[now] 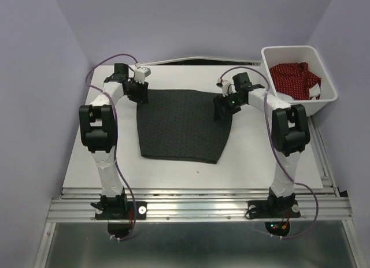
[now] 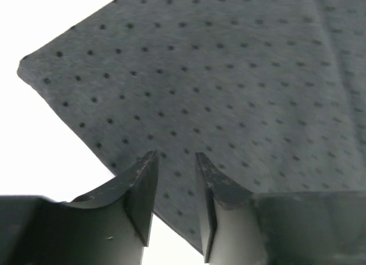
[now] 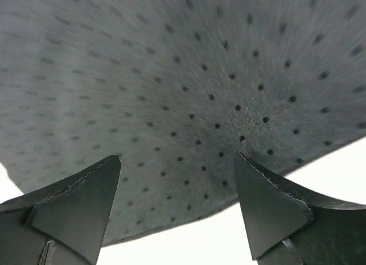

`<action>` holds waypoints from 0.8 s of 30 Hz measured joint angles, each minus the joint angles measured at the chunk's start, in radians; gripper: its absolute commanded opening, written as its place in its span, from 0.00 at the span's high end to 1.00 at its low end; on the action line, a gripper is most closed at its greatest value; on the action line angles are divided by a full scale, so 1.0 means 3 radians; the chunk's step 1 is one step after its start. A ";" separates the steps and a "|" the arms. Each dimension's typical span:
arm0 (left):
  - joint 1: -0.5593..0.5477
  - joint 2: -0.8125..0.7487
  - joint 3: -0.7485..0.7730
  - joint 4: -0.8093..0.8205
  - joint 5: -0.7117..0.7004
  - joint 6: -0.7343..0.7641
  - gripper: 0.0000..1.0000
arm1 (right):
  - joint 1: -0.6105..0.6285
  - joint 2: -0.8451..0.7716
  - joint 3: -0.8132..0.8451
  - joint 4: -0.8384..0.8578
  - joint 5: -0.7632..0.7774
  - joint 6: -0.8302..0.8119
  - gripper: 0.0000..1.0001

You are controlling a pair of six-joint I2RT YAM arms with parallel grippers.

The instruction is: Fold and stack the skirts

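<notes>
1. Top external view.
   - The dark charcoal skirt (image 1: pixel 182 126) lies spread flat at the middle of the white desk (image 1: pixel 248 164), slightly wider at its far edge than at its near edge.
   - The left gripper (image 1: pixel 139 93) sits at the skirt's far-left corner.
   - The right gripper (image 1: pixel 222 113) sits at the skirt's far-right edge.
   - The red dotted skirt (image 1: pixel 295 77) lies bunched inside the white bin (image 1: pixel 289 48) at the desk's far-right corner, well apart from the dark skirt.

2. Left wrist view.
   - The left gripper (image 2: pixel 175 156) is over the border of the dark charcoal skirt (image 2: pixel 217 76), whose corner points to the upper left.
   - Its jaws are released, with only a narrow gap between them.
   - Dotted cloth shows flat through that gap, not pinched.
   - Bare desk (image 2: pixel 51 145) shows to the left.

3. Right wrist view.
   - The right gripper (image 3: pixel 177 157) is released, jaws standing wide apart and holding nothing.
   - The dark charcoal skirt (image 3: pixel 160 65) fills the frame beneath it.
   - The cloth edge runs just ahead of the fingertips, with bare desk (image 3: pixel 343 168) at the lower right.
</notes>
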 measured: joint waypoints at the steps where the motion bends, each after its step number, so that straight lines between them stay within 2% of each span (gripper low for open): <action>1: -0.0004 0.0067 0.0029 0.0023 -0.0062 -0.0055 0.62 | 0.0020 0.0114 0.0019 -0.0046 0.0078 0.0008 0.16; 4: -0.0031 0.0209 0.0050 0.0034 -0.0315 -0.0122 0.64 | 0.0053 0.0415 0.0181 -0.0172 0.0287 -0.0036 0.16; 10: -0.0113 0.0312 -0.0099 0.0004 -0.0783 0.0003 0.65 | 0.0072 0.0673 0.0596 -0.0226 0.0776 -0.0228 0.17; 14: -0.0135 0.0192 -0.0305 0.0086 -0.0848 0.0075 0.68 | 0.0100 0.0685 0.0603 -0.0211 0.0950 -0.0371 0.17; 19: -0.0179 0.0004 -0.0576 0.0075 -0.0863 0.0093 0.68 | 0.0161 0.0805 0.0771 -0.0229 0.1249 -0.0585 0.25; 24: -0.0209 0.0056 -0.0436 -0.0076 -0.0977 0.0088 0.68 | 0.0158 0.0816 0.0762 -0.0219 0.1242 -0.0659 0.31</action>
